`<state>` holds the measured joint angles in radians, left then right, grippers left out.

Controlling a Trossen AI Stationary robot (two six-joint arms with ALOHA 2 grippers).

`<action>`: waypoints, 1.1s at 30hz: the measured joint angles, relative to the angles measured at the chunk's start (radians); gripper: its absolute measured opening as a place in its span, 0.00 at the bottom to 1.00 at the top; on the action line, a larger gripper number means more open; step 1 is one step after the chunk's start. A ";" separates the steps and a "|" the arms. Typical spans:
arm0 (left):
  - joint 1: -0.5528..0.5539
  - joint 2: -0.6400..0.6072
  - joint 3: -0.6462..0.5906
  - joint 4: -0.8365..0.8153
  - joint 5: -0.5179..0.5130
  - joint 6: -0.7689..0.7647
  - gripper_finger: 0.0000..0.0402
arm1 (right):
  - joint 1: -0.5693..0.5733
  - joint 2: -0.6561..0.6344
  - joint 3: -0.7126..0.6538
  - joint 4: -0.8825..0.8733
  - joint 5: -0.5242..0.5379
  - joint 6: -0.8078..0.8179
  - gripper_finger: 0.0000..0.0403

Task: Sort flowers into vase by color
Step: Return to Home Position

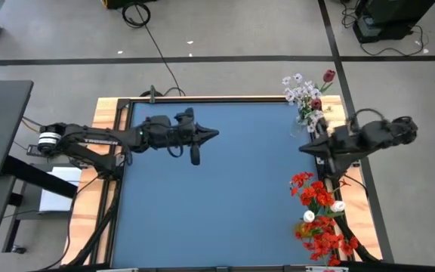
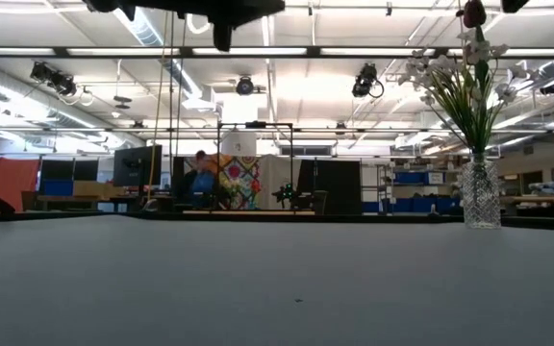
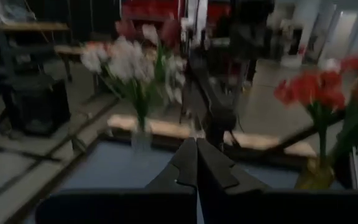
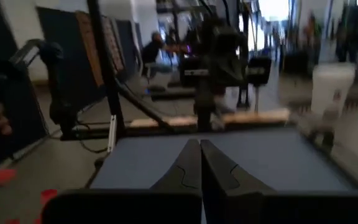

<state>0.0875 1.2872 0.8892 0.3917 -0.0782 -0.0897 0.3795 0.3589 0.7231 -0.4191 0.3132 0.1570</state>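
While both arms are hanging clear above the blue bench (image 1: 202, 204), I am reading this as the retreat to rest, since no stem is lying loose on the mat for me to fetch. The left pincer (image 1: 211, 134) is hovering over the far middle of the bench. Its wrist view is showing the fingers pressed together with nothing between them. The right pincer (image 1: 305, 148) is pointing inward from the right edge, just beside the transparent vase (image 1: 305, 125), and it too is closed tight and carrying nothing.

The white flowers (image 1: 299, 89) are standing in that vase at the far right corner, with a dark red bud (image 1: 328, 75) rising among them. The red flowers (image 1: 319, 219) are bunching in a second vase (image 3: 316, 177) at the near right corner, with a couple of white buds (image 1: 309, 217) showing among the red.

I am judging that keeping both pincers shut and high is sparing the stems a stray knock. The right one is sitting closest to the blooms, so I am watching it most.
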 joint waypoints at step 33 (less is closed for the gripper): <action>0.003 -0.027 -0.425 0.434 0.066 -0.027 0.01 | -0.036 -0.262 -0.461 0.393 0.052 -0.033 0.00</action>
<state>0.0902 1.2602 0.4641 0.8261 -0.0120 -0.1165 0.3431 0.0966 0.2621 -0.0257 0.3649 0.1242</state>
